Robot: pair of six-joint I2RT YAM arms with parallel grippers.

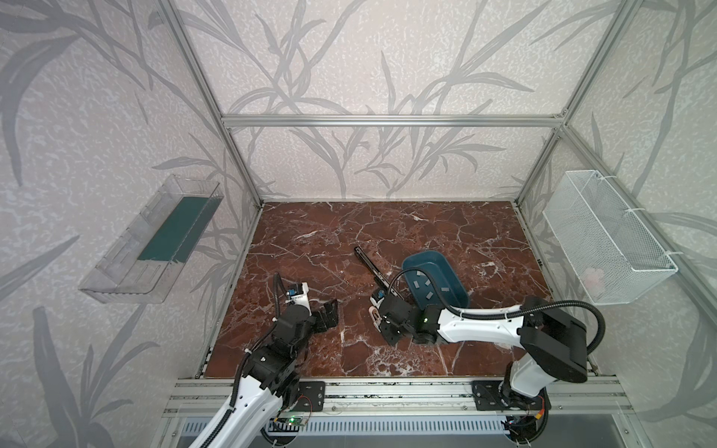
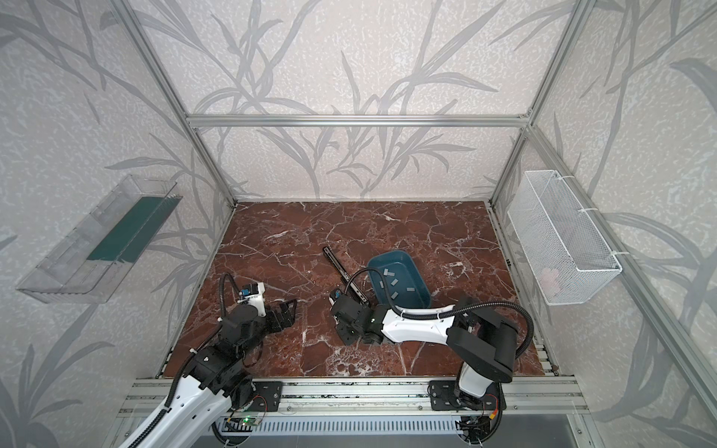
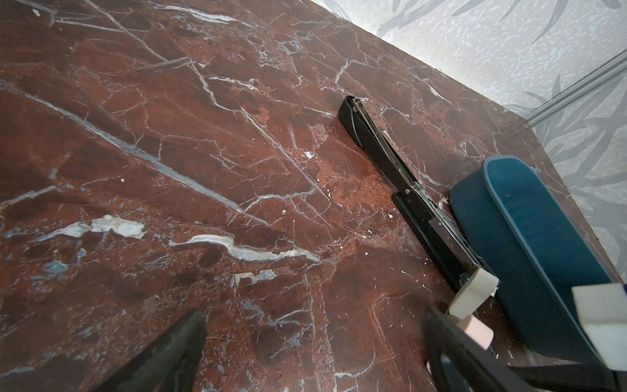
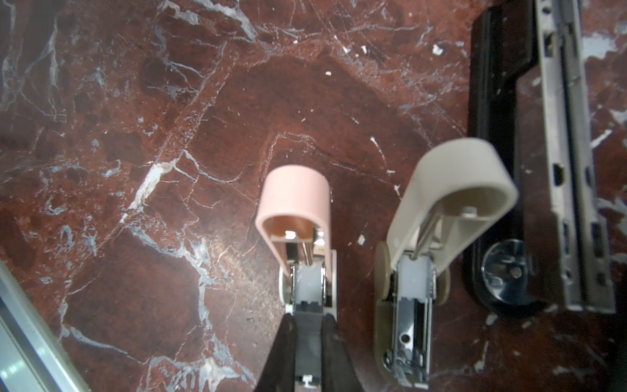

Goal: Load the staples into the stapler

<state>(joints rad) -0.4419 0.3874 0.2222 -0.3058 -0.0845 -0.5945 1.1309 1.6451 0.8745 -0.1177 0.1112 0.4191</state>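
- grey staples (image 1: 426, 284) lie loose in blue tray (image 1: 454, 273), its near corner hidden by right arm (image 1: 477, 322).
- right end effector (image 4: 308, 319) clamps pink stapler (image 4: 293, 193); black stapler (image 1: 370, 267) lies open beside tray.
- left end effector (image 1: 329, 313) gapes wide, empty.

Left tool (image 1: 329, 315) stands spread wide; right tool (image 4: 308, 322) is clamped tight.

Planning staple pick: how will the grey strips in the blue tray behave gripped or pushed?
The staples lie thin and flat on the floor of the blue tray, so they are probably light and apt to slide rather than lift when nudged. Being small and thin, they may snap or slip in a hard pinch.
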